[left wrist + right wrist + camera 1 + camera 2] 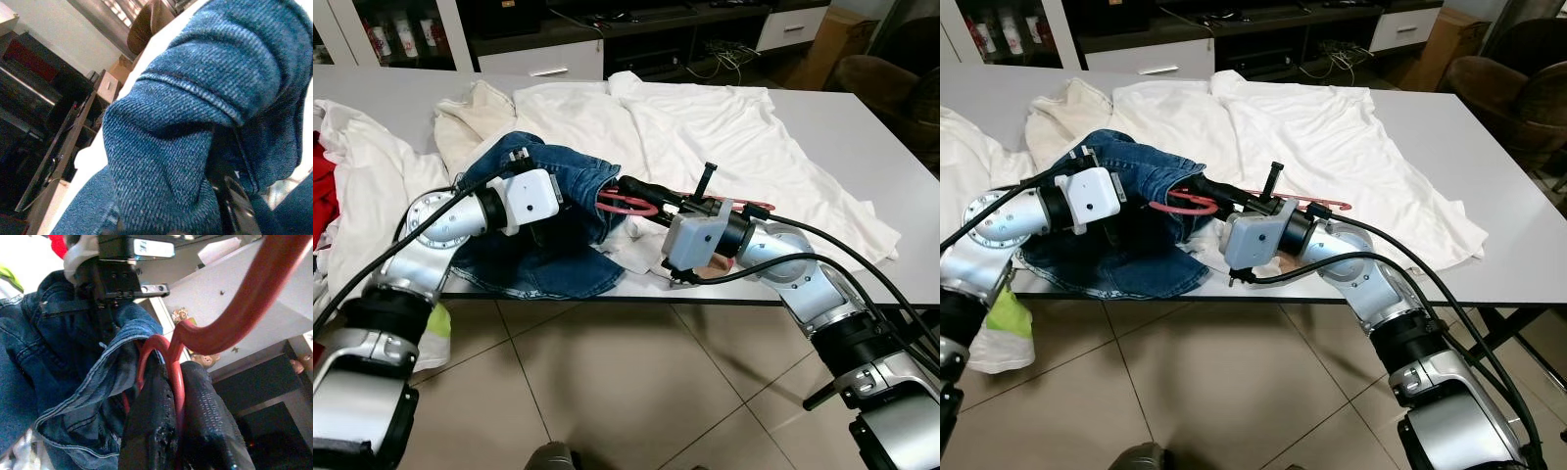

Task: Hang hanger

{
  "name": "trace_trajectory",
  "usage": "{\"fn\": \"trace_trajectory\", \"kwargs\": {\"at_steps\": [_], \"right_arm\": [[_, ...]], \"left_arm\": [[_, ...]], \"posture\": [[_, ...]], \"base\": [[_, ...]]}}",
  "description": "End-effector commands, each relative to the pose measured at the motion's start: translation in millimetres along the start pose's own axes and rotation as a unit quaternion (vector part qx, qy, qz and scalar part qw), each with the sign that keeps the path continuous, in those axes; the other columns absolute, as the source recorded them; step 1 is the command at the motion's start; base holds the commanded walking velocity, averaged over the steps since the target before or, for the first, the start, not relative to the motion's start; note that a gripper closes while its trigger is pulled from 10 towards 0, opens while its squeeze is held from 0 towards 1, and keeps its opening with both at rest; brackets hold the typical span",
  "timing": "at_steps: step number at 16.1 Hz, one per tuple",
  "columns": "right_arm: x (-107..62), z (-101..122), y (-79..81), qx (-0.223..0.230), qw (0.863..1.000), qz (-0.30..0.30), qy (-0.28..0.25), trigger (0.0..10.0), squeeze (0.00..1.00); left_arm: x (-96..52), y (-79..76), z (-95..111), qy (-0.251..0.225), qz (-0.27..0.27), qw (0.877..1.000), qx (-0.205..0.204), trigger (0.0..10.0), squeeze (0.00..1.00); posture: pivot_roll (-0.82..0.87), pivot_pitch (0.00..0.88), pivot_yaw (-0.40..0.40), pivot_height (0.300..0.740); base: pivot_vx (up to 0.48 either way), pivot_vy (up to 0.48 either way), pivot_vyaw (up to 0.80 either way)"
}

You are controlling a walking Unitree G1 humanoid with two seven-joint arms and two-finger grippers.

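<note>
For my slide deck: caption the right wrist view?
Right gripper shut on the red hanger, feeding it into the blue denim garment.

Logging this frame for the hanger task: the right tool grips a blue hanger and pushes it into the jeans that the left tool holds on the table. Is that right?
One thing is wrong: the hanger is red, not blue, as the right wrist view shows. The rest stands: the right tool grips it and pushes it into the jeans, which the left tool holds on the table.
</note>
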State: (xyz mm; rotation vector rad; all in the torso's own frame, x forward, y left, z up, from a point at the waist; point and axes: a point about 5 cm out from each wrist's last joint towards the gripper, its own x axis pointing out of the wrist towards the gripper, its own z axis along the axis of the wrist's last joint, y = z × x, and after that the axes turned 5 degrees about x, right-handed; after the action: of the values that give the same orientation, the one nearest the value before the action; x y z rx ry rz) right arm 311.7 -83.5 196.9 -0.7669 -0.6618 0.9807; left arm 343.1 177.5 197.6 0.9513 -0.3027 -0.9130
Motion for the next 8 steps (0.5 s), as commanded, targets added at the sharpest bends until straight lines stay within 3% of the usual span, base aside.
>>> {"fn": "trace_trajectory", "kwargs": {"at_steps": [1,4,6,7,8], "right_arm": [[5.4,18.7,-13.6,-0.008,0.998,-0.027,-0.054,10.0,0.00],[3.3,19.4,-22.4,0.023,0.997,-0.043,-0.054,10.0,0.00],[0.1,20.3,-26.5,0.076,0.994,-0.049,-0.059,10.0,0.00],[-3.3,24.6,-32.5,0.128,0.988,-0.053,-0.072,10.0,0.00],[-5.8,28.4,-35.2,0.156,0.984,-0.043,-0.079,10.0,0.76]], "left_arm": [[3.5,-4.8,0.9,-0.007,-0.001,1.000,-0.013,0.0,0.00],[2.7,-4.0,1.0,-0.020,0.019,0.999,-0.035,0.0,0.00],[2.3,-2.7,1.5,-0.027,0.032,0.998,-0.047,0.0,0.00],[2.2,-2.4,1.6,-0.029,0.036,0.998,-0.052,0.0,0.00],[2.3,-2.3,1.6,-0.031,0.038,0.997,-0.056,0.0,0.00]], "posture": [[0.14,0.000,-0.038,0.740],[0.14,0.000,-0.044,0.740],[0.14,0.000,-0.044,0.740],[0.14,0.000,-0.044,0.740],[0.14,0.000,-0.044,0.740]], "base": [[0.000,0.000,0.00],[0.000,0.000,0.00],[0.000,0.000,0.00],[0.000,0.000,0.00],[0.000,0.000,0.00]]}}
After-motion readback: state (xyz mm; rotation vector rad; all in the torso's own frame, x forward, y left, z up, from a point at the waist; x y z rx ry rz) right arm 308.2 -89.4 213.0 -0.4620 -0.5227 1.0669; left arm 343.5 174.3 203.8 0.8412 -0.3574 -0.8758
